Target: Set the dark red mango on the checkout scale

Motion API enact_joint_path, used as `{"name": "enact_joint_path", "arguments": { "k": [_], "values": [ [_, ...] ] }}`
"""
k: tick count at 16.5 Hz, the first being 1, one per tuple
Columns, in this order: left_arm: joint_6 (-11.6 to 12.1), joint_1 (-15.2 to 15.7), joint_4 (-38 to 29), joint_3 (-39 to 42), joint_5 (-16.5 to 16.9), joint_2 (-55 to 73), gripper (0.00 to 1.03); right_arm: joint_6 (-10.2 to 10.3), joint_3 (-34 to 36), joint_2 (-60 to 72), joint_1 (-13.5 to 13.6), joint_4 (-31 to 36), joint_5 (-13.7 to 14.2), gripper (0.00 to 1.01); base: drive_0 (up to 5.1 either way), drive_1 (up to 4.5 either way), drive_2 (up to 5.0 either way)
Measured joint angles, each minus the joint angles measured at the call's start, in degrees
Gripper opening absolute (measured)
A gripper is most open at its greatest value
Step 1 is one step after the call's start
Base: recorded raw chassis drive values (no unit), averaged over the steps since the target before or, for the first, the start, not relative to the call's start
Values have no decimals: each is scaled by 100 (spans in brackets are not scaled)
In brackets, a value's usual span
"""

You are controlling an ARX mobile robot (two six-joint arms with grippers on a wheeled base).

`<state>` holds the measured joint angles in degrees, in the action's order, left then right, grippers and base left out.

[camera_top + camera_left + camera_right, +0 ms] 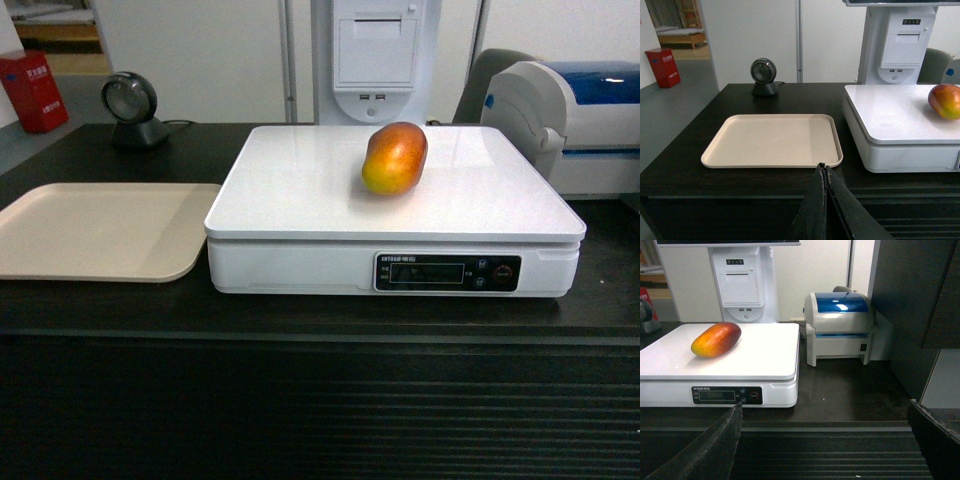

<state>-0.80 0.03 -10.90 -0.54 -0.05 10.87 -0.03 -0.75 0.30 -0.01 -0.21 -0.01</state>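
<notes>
Hidden: I see neither gripper in the head view; scale display digits unreadable
Left gripper (824, 167): jaws pressed together, empty; beige tray (773, 140) just ahead
Right gripper (825, 412): jaws spread wide, empty
Dark red mango (716, 339): on the scale (760, 357), ahead-left of my right jaws; red blending to orange-yellow
Checkout (300, 400): behind the scale
</notes>
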Motion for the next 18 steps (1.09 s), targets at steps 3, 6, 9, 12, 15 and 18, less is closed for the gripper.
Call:
{"name": "enact_joint_path", "arguments": {
  "k": [3, 6, 9, 12, 15, 18],
  "values": [
    [0, 0, 328, -9, -4, -249, 2, 0, 0, 0, 0, 0, 0, 98, 0, 0, 0],
    [0, -4, 1093, -22, -4, -1029, 2, 0, 0, 0, 0, 7, -2, 98, 0, 0, 0],
    [0, -4, 1115, -4, 4, -1032, 2, 0, 0, 0, 0, 0, 0, 98, 0, 0, 0],
    [0, -4, 1110, -4, 4, -1032, 10, 0, 0, 0, 0, 0, 0, 98, 0, 0, 0],
    [0, -4, 1110, -4, 2, -1032, 46, 0, 0, 0, 0, 0, 0, 98, 0, 0, 0],
    [0, -4, 1110, -4, 4, -1029, 81, 0, 0, 0, 0, 0, 0, 98, 0, 0, 0]
  ]
}}
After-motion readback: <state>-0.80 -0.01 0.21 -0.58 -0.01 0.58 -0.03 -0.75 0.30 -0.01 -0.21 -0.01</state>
